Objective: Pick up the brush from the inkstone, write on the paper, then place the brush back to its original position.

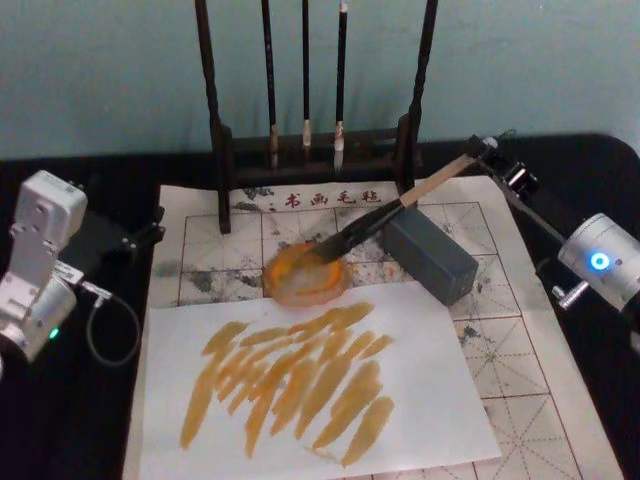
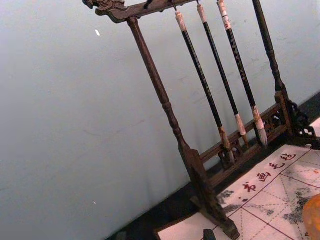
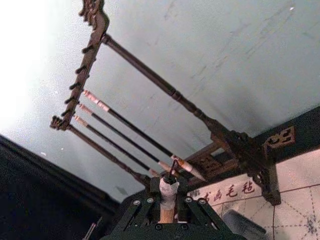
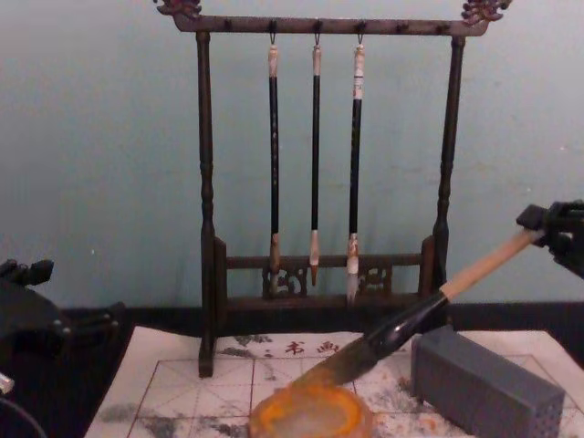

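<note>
Right end effector [image 1: 478, 152] grips one brush [image 1: 400, 205], tip at one inkstone [image 1: 285, 290]; three thin brushes [image 1: 306, 80] hang.

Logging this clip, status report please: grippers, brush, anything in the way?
Right gripper shut on brush top end. Bristles down at the inkstone. Left gripper parked left. Grey block close beside the handle.

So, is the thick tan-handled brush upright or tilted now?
Tilted: the thick tan-handled calligraphy brush slants, bristles down at the round orange inkstone, handle end up in the right end effector.
</note>
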Robot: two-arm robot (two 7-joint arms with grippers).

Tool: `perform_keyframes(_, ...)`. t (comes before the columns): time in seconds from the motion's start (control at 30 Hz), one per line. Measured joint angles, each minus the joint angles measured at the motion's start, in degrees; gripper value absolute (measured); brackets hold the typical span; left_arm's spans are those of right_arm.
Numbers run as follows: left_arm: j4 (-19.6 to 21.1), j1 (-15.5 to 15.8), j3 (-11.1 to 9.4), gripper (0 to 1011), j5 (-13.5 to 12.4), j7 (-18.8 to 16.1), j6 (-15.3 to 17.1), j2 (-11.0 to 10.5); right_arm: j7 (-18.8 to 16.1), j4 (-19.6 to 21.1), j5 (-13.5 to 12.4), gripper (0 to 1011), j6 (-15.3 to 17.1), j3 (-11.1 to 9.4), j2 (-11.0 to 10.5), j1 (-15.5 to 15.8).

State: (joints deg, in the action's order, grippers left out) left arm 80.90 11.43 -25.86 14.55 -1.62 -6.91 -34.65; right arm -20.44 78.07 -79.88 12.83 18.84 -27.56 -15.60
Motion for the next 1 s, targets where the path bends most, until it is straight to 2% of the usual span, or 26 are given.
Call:
perform_keyframes(0.17,0.0,0.0,0.0,1001,0.0,0.0,0.0,0.0,-1.1,1.1,-0.1,200,0.2,0.7,-1.4,0.6)
perform_keyframes(0.6,0.0,0.0,0.0,1001,0.0,0.0,0.0,0.0,-6.9,3.5,0.9,200,1.6,4.2,-6.4,1.2)
perform_keyframes(1.0,0.0,0.0,0.0,1001,0.0,0.0,0.0,0.0,-10.5,5.1,1.9,200,1.6,6.8,-9.7,1.4)
